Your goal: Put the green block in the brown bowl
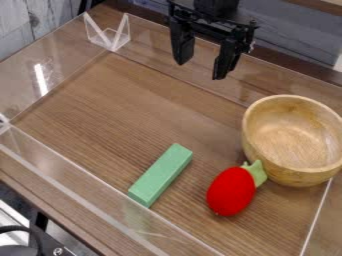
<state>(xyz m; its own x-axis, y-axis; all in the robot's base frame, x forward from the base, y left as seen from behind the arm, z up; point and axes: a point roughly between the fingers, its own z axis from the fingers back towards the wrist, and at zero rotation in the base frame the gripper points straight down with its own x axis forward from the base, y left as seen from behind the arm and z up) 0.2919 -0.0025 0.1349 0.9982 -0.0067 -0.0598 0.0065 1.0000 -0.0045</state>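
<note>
A wooden counter (114,105) with visible plank seams fills most of the frame, running diagonally from upper left to lower right. At the top center, a black robot arm (221,12) reaches in over the counter's far side, its pincer (206,66) hanging open above the wood, two dark fingers spread with nothing between them.

A round light-brown wooden bowl (293,140), thick-walled and grained, sits upright at the right of the frame, partly cut off by the picture's edge. A red strawberry-like toy (233,190) with a green stem lies at the lower right, just below the bowl, its stem end pointing up toward the rim. The light green rectangular block (162,175) lies flat at the lower center, outside the bowl and tilted diagonally, its upper end leaning right. The strawberry toy lies to the block's right, apart from it, and stands in the way of a low, straight path from the block's lower end toward the bowl; the wood between the block's upper end and the bowl's left side is bare. A white angular object (108,33) stands at the upper left, near the counter's far edge. Black cables (23,238) curl at the lower left corner, beside the counter.
</note>
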